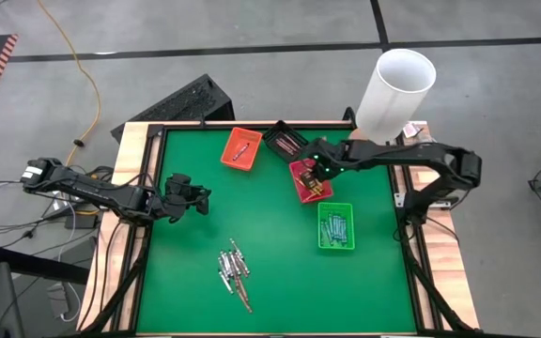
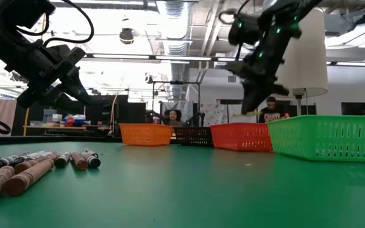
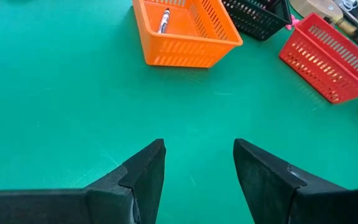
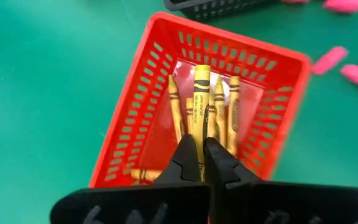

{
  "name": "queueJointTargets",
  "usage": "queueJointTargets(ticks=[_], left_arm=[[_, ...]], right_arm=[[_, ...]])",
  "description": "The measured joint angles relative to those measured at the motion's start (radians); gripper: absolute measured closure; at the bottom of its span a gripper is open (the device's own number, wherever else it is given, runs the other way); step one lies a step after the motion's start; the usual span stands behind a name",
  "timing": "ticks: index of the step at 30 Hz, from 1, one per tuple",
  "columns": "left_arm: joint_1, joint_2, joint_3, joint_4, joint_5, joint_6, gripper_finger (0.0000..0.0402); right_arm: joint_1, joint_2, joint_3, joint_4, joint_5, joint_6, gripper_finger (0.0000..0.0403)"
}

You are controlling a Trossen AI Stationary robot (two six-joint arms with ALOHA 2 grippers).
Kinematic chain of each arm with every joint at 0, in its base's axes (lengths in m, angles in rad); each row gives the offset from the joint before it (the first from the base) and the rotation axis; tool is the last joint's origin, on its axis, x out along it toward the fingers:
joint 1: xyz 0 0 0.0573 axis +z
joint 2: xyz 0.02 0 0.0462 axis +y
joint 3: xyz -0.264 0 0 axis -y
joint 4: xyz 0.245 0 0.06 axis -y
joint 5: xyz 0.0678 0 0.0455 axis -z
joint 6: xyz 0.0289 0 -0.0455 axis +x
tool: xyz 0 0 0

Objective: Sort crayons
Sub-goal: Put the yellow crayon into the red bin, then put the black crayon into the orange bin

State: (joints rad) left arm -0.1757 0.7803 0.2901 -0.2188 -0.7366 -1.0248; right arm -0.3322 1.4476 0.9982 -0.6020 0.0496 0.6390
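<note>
- Crayons [image 1: 235, 273] lie loose in a heap on the green worktop [image 1: 270, 282], toward 6 o'clock.
- Right gripper [image 4: 202, 163], pinched shut on a yellow crayon [image 4: 200, 102], hangs over the red tray [image 4: 148, 99], where more yellow ones lie.
- Left gripper [image 3: 199, 152] hovers at 9 o'clock, fingers spread, holding nothing.
- Orange tray [image 3: 185, 37] holds one crayon; green tray [image 1: 335, 227] holds several.
</note>
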Motion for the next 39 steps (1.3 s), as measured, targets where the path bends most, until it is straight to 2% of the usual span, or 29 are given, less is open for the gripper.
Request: queueJointTargets(ticks=[9,16,23,32,39], left_arm=[[0.000,0.000,0.000,0.000,0.007,-0.007,0.0221],[0.000,0.000,0.000,0.000,0.006,-0.007,0.0221],[0.000,0.000,0.000,0.000,0.005,-0.007,0.0221],[0.000,0.000,0.000,0.000,0.004,-0.009,0.0221],[0.000,0.000,0.000,0.000,0.000,-0.008,0.0221]], right_arm=[[-0.025,0.155,-0.011,0.122,-0.025,-0.007,0.0403],[-0.024,0.241,-0.006,0.138,-0.024,-0.004,0.0401],[-0.024,0.237,-0.008,0.141,-0.001,-0.009,0.0382],[-0.024,0.202,-0.012,0.118,0.007,-0.065,0.0334],[-0.024,0.154,-0.012,0.112,0.001,-0.069,0.0326]])
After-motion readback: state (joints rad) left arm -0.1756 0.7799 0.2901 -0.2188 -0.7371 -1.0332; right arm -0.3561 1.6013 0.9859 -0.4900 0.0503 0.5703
